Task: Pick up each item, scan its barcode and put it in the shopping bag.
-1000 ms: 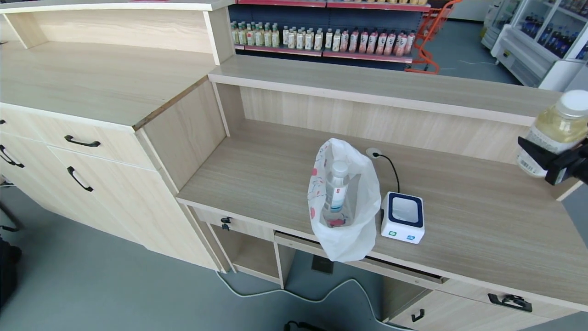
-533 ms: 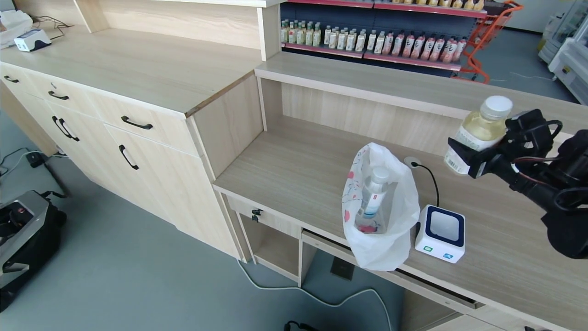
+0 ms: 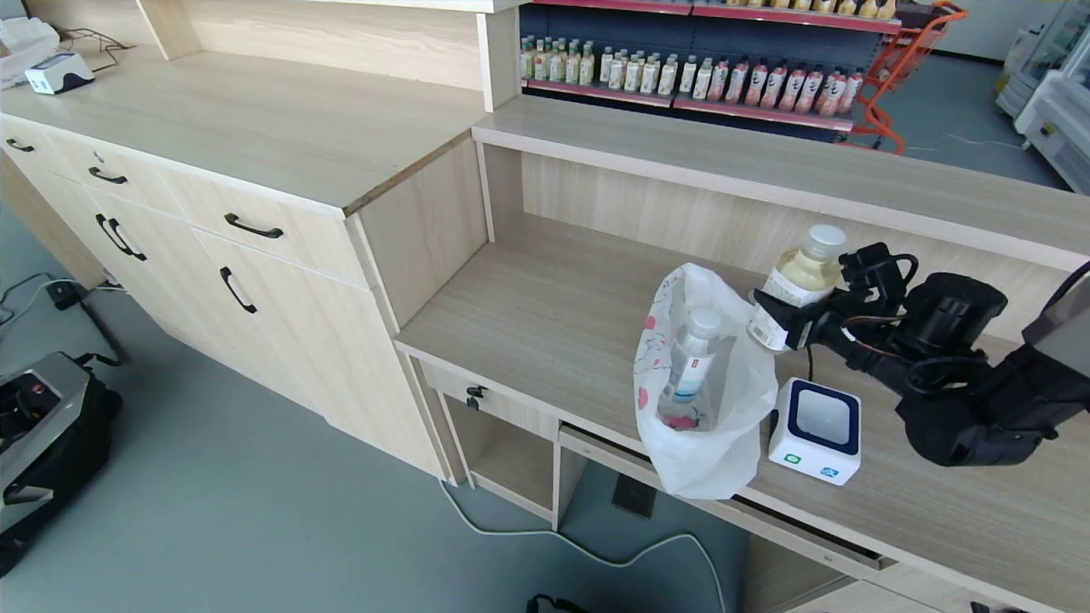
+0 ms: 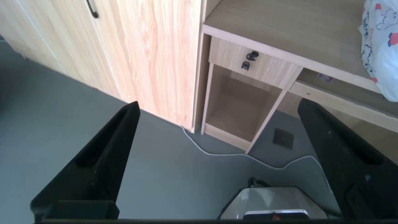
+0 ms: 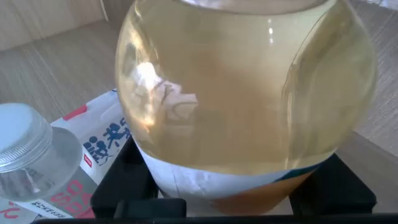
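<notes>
Tea bottle now nearer shopping bag

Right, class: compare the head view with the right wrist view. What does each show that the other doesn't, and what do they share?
Head view, not the wrist view: the scanner on the counter, the whole shopping bag beside it, and stocked shelves behind.
Right wrist view, not the head view: a close look through the pale liquid, and the label end seated between the black fingers.
Both: the yellow drink bottle held in the right claw near the bag's rim, and the clear bottle standing in the bag.
</notes>
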`<state>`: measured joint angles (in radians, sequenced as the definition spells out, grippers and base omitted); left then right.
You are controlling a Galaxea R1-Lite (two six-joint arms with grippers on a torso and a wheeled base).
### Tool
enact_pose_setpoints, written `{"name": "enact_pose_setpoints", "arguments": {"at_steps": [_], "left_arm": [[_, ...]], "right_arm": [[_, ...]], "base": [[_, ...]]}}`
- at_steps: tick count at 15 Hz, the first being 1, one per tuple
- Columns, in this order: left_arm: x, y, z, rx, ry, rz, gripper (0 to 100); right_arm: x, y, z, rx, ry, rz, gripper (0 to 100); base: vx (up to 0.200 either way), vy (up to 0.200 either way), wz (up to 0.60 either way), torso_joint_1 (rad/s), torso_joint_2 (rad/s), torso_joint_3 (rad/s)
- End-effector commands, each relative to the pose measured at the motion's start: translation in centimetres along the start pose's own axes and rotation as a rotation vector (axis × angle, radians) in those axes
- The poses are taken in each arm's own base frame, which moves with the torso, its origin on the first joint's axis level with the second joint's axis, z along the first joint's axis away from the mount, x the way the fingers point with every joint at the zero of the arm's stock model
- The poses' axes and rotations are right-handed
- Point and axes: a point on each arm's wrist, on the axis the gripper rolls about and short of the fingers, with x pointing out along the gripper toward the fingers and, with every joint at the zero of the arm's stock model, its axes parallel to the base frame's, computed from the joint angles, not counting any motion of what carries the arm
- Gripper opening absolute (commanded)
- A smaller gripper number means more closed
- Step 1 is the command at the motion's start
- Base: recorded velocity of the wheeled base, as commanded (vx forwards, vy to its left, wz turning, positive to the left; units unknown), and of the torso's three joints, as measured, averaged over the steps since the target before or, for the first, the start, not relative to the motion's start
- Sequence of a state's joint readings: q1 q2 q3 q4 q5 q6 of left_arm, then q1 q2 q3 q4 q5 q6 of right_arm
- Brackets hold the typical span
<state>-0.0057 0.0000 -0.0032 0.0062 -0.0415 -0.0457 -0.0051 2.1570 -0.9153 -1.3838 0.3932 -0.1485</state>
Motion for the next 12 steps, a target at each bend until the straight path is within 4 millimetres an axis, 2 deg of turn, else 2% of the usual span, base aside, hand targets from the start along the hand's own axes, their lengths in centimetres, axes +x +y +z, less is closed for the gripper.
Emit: {"name": "enact_pose_setpoints", "arguments": {"at_steps": [1,2,6,8,12], "left_arm": [[0.0,0.0,0.0,0.0,0.0,0.0,100],[0.0,0.0,0.0,0.0,0.0,0.0,100],[0.0,0.0,0.0,0.0,0.0,0.0,100],[0.0,0.0,0.0,0.0,0.0,0.0,100],[0.0,0.0,0.0,0.0,0.0,0.0,100]], "right_arm": [[0.9,0.7,-2.4,0.023,0.045,0.024,0],[1.1,1.3,-3.3,0.033,0.064,0.039,0],[2.4,2.2,-4.3,0.022,0.054,0.066,0],[2.5,2.4,-4.7,0.007,0.064,0.071,0],[2.7,2.6,-6.9,0.011,0.107,0.077,0]], "base": [[0.0,0.0,0.0,0.0,0.0,0.0],[0.0,0.0,0.0,0.0,0.0,0.0],[0.0,0.0,0.0,0.0,0.0,0.0],[0.0,0.0,0.0,0.0,0.0,0.0],[0.0,0.0,0.0,0.0,0.0,0.0]]}}
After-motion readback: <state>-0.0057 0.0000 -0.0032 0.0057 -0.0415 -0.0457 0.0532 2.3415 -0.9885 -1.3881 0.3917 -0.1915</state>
